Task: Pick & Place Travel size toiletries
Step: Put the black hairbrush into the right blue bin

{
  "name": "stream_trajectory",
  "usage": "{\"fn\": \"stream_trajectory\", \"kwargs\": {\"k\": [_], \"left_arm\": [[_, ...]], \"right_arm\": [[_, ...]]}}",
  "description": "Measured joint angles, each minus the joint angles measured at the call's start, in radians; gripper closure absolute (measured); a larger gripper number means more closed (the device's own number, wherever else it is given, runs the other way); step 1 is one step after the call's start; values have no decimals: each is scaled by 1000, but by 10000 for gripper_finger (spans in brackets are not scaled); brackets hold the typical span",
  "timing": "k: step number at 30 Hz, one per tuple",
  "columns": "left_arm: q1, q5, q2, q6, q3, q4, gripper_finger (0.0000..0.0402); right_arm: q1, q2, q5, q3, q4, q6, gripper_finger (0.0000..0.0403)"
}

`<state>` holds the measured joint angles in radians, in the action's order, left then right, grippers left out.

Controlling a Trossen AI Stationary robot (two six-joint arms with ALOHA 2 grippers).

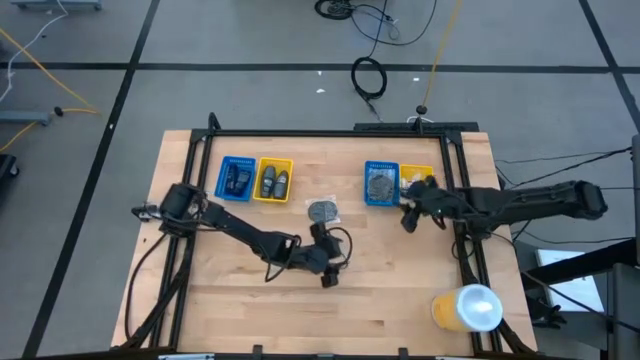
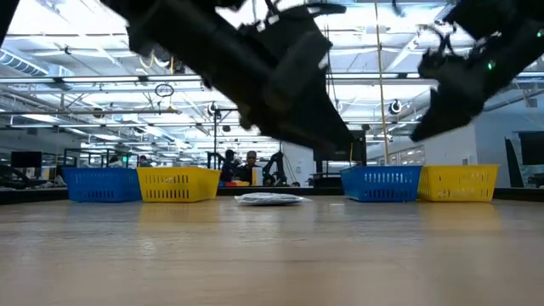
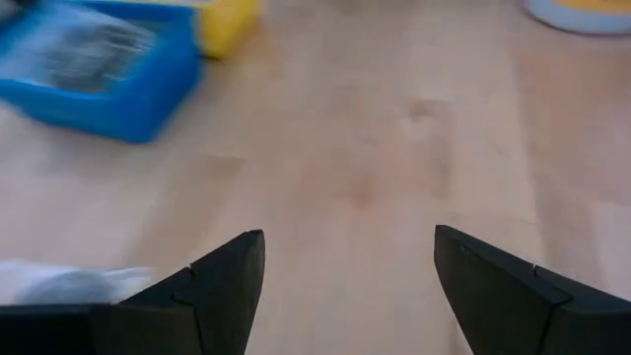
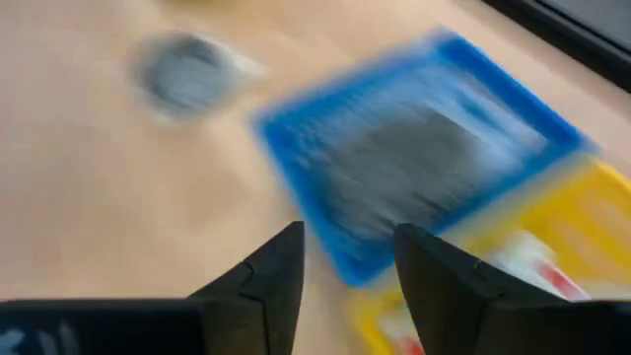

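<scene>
Left gripper [image 1: 328,281] spread wide, empty, low over mid-tabletop. Right gripper [image 1: 408,222] parted, empty, just off right blue tray [image 1: 381,184] near far edge. One wrapped disc [image 1: 323,211] flat mid-table between tray pairs; grey disc inside that tray.

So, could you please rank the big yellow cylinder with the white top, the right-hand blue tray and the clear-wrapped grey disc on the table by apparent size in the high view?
Largest to smallest, high view:
1. Big yellow cylinder with white top.
2. Right-hand blue rectangular tray.
3. Round grey clear-wrapped disc.
The cylinder's top stands nearer the overhead camera, so its lead is unsure.
</scene>
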<state>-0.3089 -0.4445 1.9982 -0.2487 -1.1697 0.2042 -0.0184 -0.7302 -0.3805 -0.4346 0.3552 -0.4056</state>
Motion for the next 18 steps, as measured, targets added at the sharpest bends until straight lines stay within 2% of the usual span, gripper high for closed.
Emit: {"fn": "stream_trajectory", "kwargs": {"k": [5, 10, 14, 18], "left_arm": [[-37, -185, -102, -70, -1, -204, 110], [-52, -336, -151, -226, -1, -438, 110], [-14, -334, -135, -337, 0, -498, 110], [58, -223, -101, -322, 6, -486, 110]], "right_arm": [[153, -68, 46, 32, -310, 95, 272], [295, -198, 47, 89, -642, 212, 283], [384, -333, 48, 124, -863, 279, 286], [466, -481, 47, 138, -982, 287, 287]]}}
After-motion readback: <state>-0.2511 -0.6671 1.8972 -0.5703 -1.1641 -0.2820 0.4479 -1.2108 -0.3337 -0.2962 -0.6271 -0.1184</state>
